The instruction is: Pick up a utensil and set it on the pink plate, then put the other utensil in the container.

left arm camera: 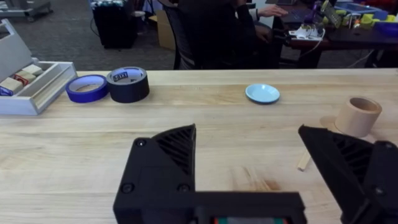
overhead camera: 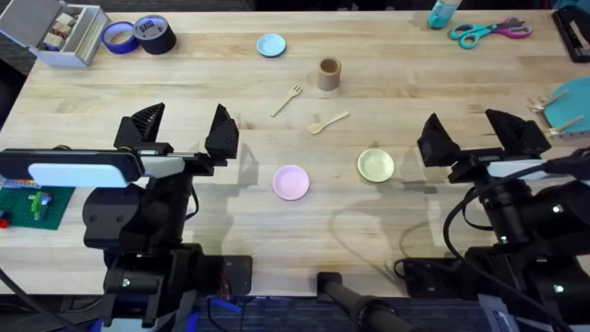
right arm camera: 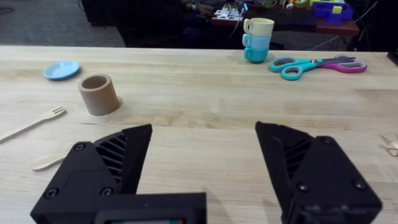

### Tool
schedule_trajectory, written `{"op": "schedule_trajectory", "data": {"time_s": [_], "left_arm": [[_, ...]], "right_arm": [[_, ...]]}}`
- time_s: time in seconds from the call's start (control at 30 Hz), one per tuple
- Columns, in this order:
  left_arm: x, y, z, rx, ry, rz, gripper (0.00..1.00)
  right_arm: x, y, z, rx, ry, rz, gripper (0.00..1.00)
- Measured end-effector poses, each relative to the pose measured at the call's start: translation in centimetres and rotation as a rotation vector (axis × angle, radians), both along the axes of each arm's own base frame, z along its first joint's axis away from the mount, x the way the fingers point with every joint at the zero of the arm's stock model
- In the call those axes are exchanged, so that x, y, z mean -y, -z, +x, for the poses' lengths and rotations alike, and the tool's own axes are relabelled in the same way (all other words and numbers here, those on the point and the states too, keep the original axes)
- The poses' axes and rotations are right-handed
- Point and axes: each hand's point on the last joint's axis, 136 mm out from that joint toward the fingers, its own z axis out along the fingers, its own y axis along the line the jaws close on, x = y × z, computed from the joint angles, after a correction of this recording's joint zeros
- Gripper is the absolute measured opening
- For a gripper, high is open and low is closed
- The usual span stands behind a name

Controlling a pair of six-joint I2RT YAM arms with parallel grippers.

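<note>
Both my left fingers (overhead camera: 183, 127) and right fingers (overhead camera: 472, 132) hang spread and empty — fork (overhead camera: 287, 100) and spoon (overhead camera: 328, 122) lie untouched beyond the pink plate (overhead camera: 290, 182).

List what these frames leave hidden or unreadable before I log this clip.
- Spoon: right wrist view, its handle end sits behind the right pincer's left finger.
- Fork: left wrist view, just an end shows beside the left pincer.
- Cup contents: overhead view, too small to tell.
</note>
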Motion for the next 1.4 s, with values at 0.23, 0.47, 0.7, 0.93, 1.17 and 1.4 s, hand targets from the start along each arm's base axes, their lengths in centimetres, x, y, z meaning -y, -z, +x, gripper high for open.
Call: {"op": "schedule_trajectory", "data": {"time_s": [0.23,0.47,0.7,0.93,1.17,1.4], "left_arm": [[0.0,0.0,0.0,0.0,0.0,0.0,0.993],[0.0,0.0,0.0,0.0,0.0,0.0,0.993],[0.0,0.0,0.0,0.0,0.0,0.0,0.993],[0.0,0.1,0.0,-0.006,-0.003,0.0,0.993],[-0.5,0.6,-1.2,-0.157,-0.032,0.005,0.993],[-0.6,-3.1,-2.5,-0.226,-0.035,0.007,0.993]], "right_arm": [[0.0,0.1,0.0,-0.003,0.0,0.0,0.997],[0.0,0.1,0.0,-0.004,0.0,0.0,0.997],[0.3,0.0,0.0,-0.002,0.018,-0.011,0.996],[0.4,0.6,-0.2,-0.036,0.017,-0.045,0.996],[1.0,2.4,-2.6,-0.28,0.045,-0.067,0.996],[1.1,-2.0,-4.5,-0.357,0.048,-0.071,0.996]]}}
